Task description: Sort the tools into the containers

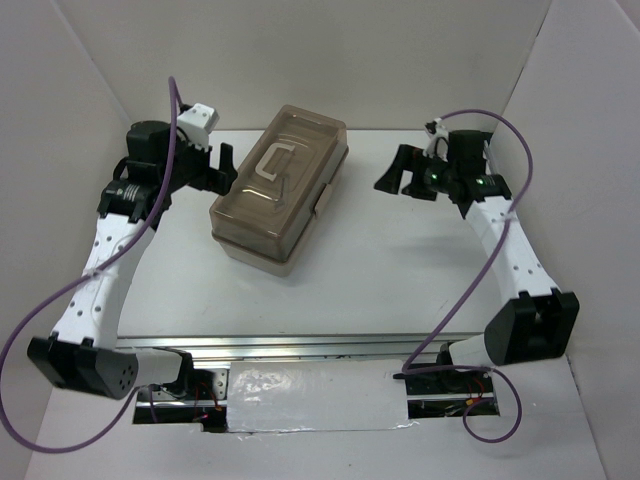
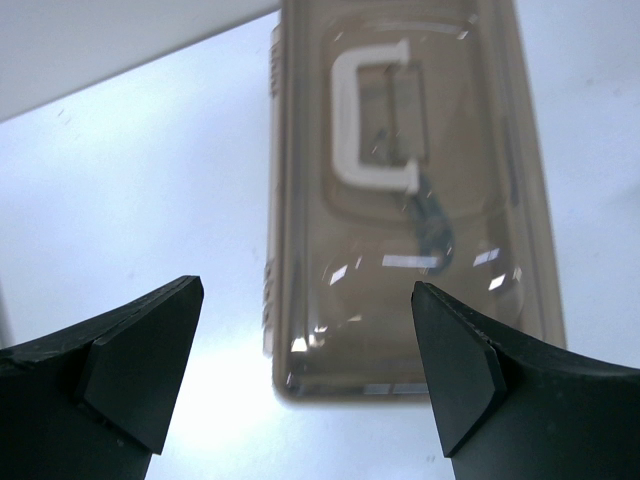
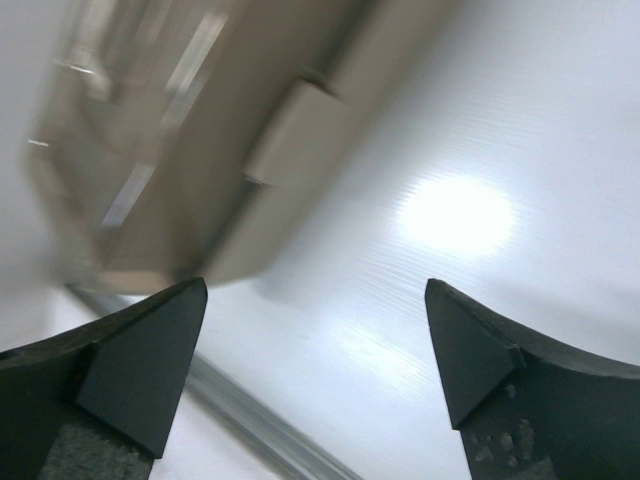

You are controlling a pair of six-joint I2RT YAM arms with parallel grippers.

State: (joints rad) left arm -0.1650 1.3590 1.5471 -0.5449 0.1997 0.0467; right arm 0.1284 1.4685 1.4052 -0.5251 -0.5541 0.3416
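Observation:
A beige plastic toolbox (image 1: 280, 190) with a closed translucent brownish lid and a pale handle (image 1: 274, 162) stands on the white table. In the left wrist view the toolbox (image 2: 410, 200) fills the upper middle, and a dark tool shape (image 2: 432, 218) shows faintly through the lid. My left gripper (image 1: 222, 165) is open and empty, just left of the box. My right gripper (image 1: 392, 172) is open and empty, to the right of the box, pointing at it. The right wrist view shows the box's side and latch (image 3: 290, 140), blurred. No loose tools or separate trays are in view.
White walls (image 1: 70, 90) enclose the table on the left, back and right. A metal rail (image 1: 300, 345) runs along the near edge by the arm bases. Purple cables (image 1: 175, 110) loop from both arms.

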